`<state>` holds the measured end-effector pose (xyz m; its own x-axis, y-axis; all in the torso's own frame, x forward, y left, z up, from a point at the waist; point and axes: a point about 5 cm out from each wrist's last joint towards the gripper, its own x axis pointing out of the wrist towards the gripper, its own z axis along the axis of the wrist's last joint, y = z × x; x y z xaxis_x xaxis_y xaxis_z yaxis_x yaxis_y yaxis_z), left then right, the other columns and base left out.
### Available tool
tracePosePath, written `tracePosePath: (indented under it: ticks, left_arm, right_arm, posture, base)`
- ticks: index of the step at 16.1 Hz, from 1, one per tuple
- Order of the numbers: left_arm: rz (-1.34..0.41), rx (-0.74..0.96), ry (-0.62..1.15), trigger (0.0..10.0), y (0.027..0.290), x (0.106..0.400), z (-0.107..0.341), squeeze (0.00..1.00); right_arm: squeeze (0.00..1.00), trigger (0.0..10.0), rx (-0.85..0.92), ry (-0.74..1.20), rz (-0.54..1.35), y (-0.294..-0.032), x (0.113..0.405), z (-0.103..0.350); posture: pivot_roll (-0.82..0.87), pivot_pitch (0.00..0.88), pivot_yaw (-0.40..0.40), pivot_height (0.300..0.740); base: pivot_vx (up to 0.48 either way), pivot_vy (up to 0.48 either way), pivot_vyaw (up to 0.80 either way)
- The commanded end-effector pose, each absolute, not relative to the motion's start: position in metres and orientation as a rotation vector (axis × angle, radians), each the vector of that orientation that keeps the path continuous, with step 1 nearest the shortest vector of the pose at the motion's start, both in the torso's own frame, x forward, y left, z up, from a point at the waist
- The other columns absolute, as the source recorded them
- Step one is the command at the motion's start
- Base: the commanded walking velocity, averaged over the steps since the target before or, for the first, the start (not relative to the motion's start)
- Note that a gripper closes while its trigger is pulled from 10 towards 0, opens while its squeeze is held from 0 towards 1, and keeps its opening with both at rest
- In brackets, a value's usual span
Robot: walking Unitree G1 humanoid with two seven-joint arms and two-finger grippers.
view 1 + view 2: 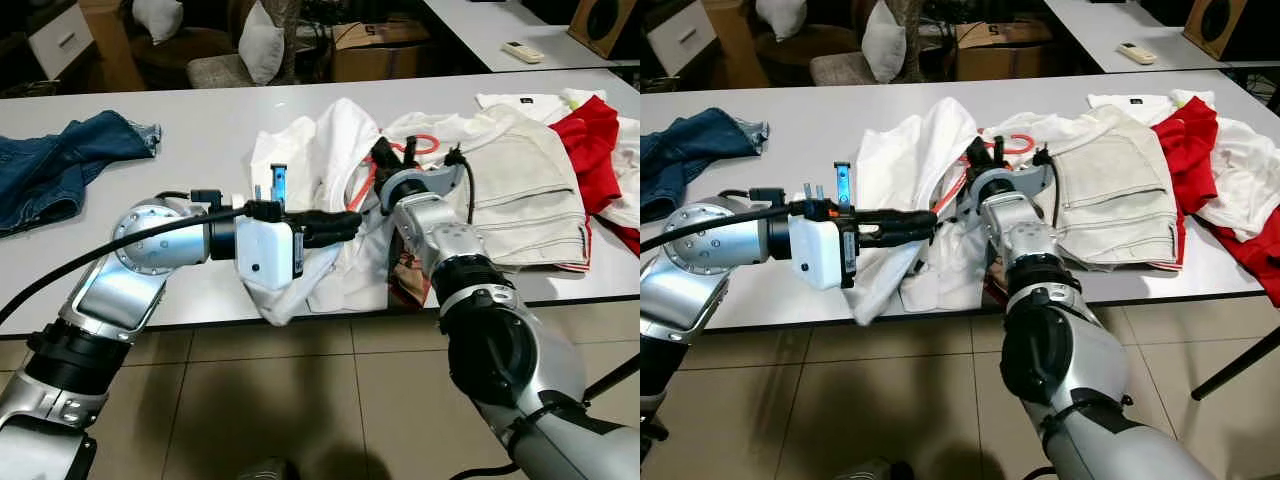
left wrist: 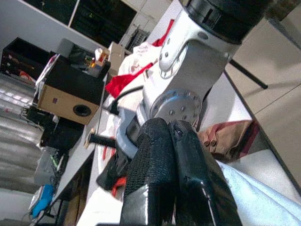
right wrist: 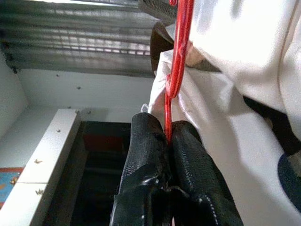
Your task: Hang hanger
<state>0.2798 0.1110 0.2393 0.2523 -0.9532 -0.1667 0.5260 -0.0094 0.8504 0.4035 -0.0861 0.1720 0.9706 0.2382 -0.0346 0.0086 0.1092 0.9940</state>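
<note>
No writing, label, brand, number or sign can be read on anything.

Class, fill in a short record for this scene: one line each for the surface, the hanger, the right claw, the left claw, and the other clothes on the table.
surface: white table
hanger: red hanger lying among a white shirt
right claw: right claw shut on the hanger's thin red bar
left claw: left claw fingers pressed together, over the shirt at the table's near edge
other clothes: jeans at the robot's left, beige shorts, red garment at the right
</note>
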Motion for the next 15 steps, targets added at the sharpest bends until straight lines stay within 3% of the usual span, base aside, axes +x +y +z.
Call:
tracePosePath:
  ticks: [1,3,6,8,9,10,11,15]
  left_arm:
    - [-1.291,0.980,-0.573,0.0,0.104,0.278,0.239,0.00]
    - [-1.330,0.941,-0.601,0.0,0.084,0.276,0.236,0.00]
    - [-1.356,0.935,-0.578,0.0,0.075,0.275,0.226,0.00]
    - [-1.347,0.926,-0.565,10.0,0.074,0.275,0.220,0.00]
    - [-1.370,0.896,-0.510,10.0,0.076,0.274,0.214,0.11]
    - [-1.370,0.856,-0.480,10.0,0.080,0.273,0.213,0.50]
    - [-1.369,0.832,-0.458,10.0,0.085,0.272,0.212,1.00]
    - [-1.377,0.735,-0.405,10.0,0.095,0.269,0.211,1.00]
  right_arm:
    - [0.00,10.0,1.440,0.236,0.207,-0.072,0.402,0.172]
    - [0.00,10.0,1.426,0.252,0.269,-0.054,0.400,0.178]
    - [0.00,10.0,1.435,0.235,0.304,-0.050,0.400,0.185]
    - [0.00,10.0,1.479,0.202,0.338,-0.051,0.401,0.190]
    - [0.00,10.0,1.467,0.175,0.354,-0.054,0.401,0.192]
    - [0.00,10.0,1.466,0.159,0.357,-0.057,0.402,0.193]
    - [0.00,10.0,1.470,0.142,0.354,-0.060,0.402,0.194]
    - [0.00,10.0,1.427,0.104,0.319,-0.069,0.405,0.195]
  posture:
    - [0.08,0.000,0.085,0.740]
    - [0.08,0.000,0.086,0.740]
    - [0.07,0.000,0.086,0.740]
    - [0.07,0.000,0.082,0.740]
    - [0.07,0.000,0.082,0.740]
    - [0.07,0.000,0.081,0.740]
    - [0.07,0.000,0.081,0.740]
    - [0.07,0.000,0.073,0.740]
  base:
    - [0.000,0.000,0.00]
    - [0.000,0.000,0.00]
    - [0.000,0.000,0.00]
    - [0.000,0.000,0.00]
    - [0.000,0.000,0.00]
    - [0.000,0.000,0.00]
    - [0.000,0.000,0.00]
    - [0.000,0.000,0.00]
